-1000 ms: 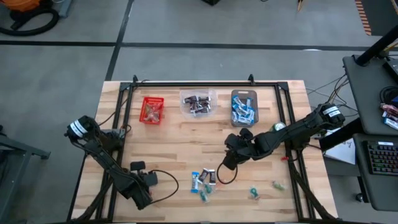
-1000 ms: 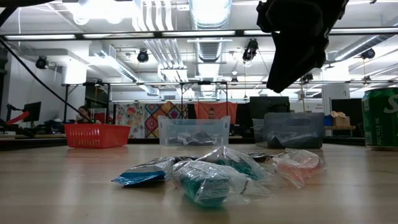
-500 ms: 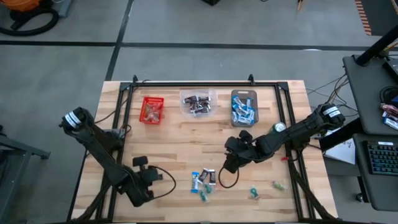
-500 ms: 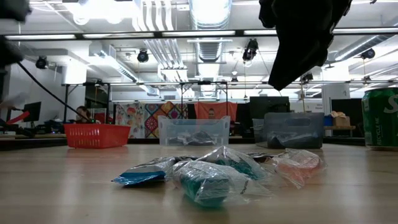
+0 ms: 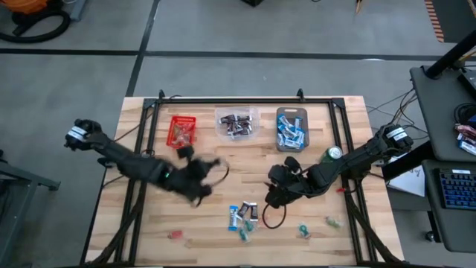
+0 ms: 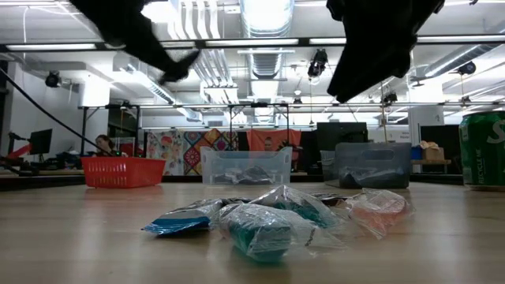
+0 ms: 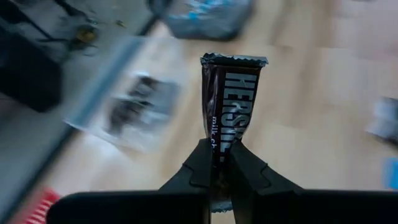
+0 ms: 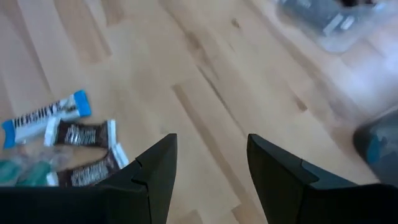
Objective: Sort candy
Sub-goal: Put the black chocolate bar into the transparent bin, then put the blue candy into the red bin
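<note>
— Gripping a milk chocolate bar (image 7: pixel 230 106), my left hand (image 5: pixel 195 179) hangs above the surface (image 5: pixel 223 160), near the clear bin (image 5: pixel 236 123).

— My right hand (image 5: pixel 275 195) stands released, just beside the loose candy (image 5: pixel 244 217) at the front.

bins (image 5: pixel 236 123): row at table's far edge | candy (image 5: pixel 243 217): one loose cluster plus scattered single pieces, near side
</note>
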Tool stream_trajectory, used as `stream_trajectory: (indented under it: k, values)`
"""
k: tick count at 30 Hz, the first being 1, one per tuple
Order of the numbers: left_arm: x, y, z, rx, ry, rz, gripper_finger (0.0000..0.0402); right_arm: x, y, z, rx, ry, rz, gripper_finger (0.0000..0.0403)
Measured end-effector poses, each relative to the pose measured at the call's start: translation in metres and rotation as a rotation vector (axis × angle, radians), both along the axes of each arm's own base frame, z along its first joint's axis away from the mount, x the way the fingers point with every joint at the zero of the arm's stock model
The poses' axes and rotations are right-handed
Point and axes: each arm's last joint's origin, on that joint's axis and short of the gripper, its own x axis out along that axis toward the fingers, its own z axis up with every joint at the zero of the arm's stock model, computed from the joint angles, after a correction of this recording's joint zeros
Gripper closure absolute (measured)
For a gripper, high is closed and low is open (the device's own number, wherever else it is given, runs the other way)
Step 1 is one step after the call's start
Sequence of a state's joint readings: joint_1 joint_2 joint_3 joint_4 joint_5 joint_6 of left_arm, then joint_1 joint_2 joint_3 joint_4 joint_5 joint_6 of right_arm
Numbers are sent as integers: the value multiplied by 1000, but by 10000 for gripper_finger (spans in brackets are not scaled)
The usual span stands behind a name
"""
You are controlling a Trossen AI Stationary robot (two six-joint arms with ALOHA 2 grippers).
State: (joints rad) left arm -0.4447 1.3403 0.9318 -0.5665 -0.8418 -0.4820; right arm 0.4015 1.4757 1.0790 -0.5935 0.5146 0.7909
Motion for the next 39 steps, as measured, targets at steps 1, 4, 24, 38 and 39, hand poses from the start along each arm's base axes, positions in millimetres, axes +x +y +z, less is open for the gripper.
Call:
stream_trajectory:
  k: [1, 4, 24, 38, 39]
  values:
    - [7, 12, 2, 28, 7, 13, 399, 1, 0, 1, -11, -13, -6, 220]
    - [28, 52, 6, 56, 15, 14, 400, 2, 0, 2, -31, -42, -21, 220]
    - [58, 207, -24, -32, -15, 153, 354, 4, 0, 3, -31, -70, -31, 220]
    - [58, 200, -23, -63, 1, 71, 248, 4, 6, 3, 170, -39, -19, 220]
    - [58, 197, -23, -81, 0, 51, 247, 3, 7, 3, 188, -36, -19, 220]
